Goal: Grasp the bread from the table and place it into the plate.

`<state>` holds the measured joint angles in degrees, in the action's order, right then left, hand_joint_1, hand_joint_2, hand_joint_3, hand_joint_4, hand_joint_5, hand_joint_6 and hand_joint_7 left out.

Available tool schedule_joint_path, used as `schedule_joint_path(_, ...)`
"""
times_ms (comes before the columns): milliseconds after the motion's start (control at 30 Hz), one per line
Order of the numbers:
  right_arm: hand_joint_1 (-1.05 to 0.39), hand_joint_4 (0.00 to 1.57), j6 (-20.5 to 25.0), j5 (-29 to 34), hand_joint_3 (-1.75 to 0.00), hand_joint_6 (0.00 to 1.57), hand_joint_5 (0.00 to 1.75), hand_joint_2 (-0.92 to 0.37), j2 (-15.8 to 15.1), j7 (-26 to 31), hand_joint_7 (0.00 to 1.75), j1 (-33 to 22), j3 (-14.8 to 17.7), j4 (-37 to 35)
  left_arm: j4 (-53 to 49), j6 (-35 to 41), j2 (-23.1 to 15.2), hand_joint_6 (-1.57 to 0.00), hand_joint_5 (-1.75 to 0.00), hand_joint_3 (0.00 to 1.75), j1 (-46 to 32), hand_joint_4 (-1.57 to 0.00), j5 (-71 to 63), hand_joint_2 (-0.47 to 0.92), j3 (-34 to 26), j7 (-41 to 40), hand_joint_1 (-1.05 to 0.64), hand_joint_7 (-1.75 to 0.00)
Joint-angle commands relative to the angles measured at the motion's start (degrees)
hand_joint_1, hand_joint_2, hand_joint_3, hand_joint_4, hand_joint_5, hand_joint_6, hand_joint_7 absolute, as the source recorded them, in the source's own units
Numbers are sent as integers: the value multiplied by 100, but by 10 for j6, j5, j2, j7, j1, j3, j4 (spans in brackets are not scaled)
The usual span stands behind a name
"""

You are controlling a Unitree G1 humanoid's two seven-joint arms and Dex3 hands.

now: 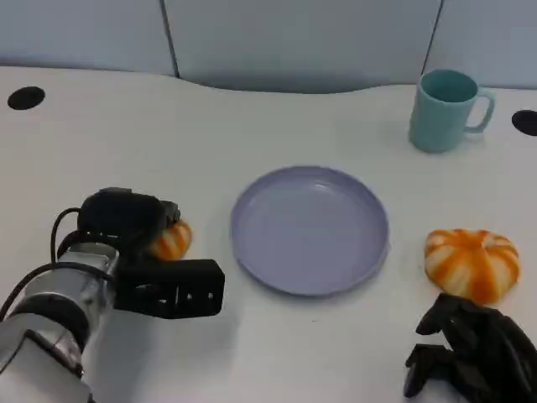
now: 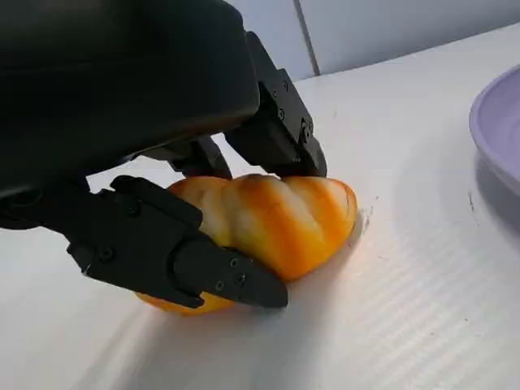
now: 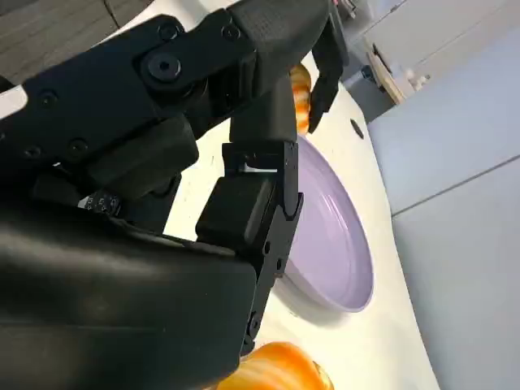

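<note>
In the head view, our left hand lies on the white table at about eight o'clock from the plate. A small orange-and-white bread roll sits tucked against the hand, its edge peeking out on the side facing the plate, just beside the plate's rim but apart from it. The lilac plate sits in the middle of the table. At four o'clock from it lies a second, larger bread, round and striped orange and white, also on the table. Our right hand rests at six o'clock from that larger bread, fingers curled downward, very near it; we cannot tell whether they touch. A teal mug stands upright at one o'clock from the plate, well apart.

In the left wrist view, our left hand grips the bread roll: one black finger presses along its near side and others come down on its far side. The roll still rests on the table. The plate's rim shows nearby.

In the right wrist view, our right hand holds nothing, its fingers bent and apart. The plate lies beyond them, and the larger bread sits just beside the hand.
</note>
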<state>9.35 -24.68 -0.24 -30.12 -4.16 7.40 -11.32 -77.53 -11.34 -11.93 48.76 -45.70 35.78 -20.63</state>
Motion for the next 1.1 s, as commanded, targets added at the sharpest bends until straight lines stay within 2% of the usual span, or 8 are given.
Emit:
schedule_joint_path(33, -85, 137, 2, -9, 0, 120, 90, -79, -7, -4, 90, 0, 6, 3, -11, -12, -6, -67, -172, 21, -40, -64, -4, 92, 6, -18, -28, -132)
schedule_joint_path(100, -85, 137, 5, -9, 0, 121, 89, -79, -8, -3, 90, 2, 6, 3, -11, -17, -6, -57, -174, 26, -44, -64, -5, 92, 7, -35, -26, -155)
schedule_joint_path(233, -86, 139, 6, -4, 0, 123, 89, -79, -8, 2, 88, 4, 4, 4, -8, -42, -8, -52, -175, 25, -46, -69, 9, 92, -7, -58, -22, -167)
schedule_joint_path(300, -87, 139, 5, -2, 0, 123, 89, -79, -9, 3, 88, 5, 3, 3, -7, -54, -11, -51, -175, 36, -44, -71, 10, 92, -9, -68, -22, -173)
schedule_joint_path(367, -87, 139, 1, -3, 0, 123, 89, -79, -9, 0, 88, 8, 3, -3, -6, -61, -15, -50, -175, 39, -37, -73, 9, 92, -10, -75, -24, -173)
schedule_joint_path(433, -88, 139, 0, -2, 0, 123, 88, -79, -9, -2, 87, 12, 3, -7, -4, -70, -18, -52, -175, 28, -32, -72, 15, 92, -18, -80, -23, -160)
schedule_joint_path(567, -86, 139, 1, -2, 0, 122, 87, -80, -9, -1, 87, 16, 3, -13, 1, -97, -28, -58, -175, 45, -22, -77, 30, 91, -36, -91, -17, -174)
schedule_joint_path(1100, -86, 141, -1, 0, 0, 121, 85, -79, -3, 6, 88, 28, 2, -30, 13, -164, -56, -66, -175, 51, 19, -84, 21, 82, -46, -149, -13, -175)
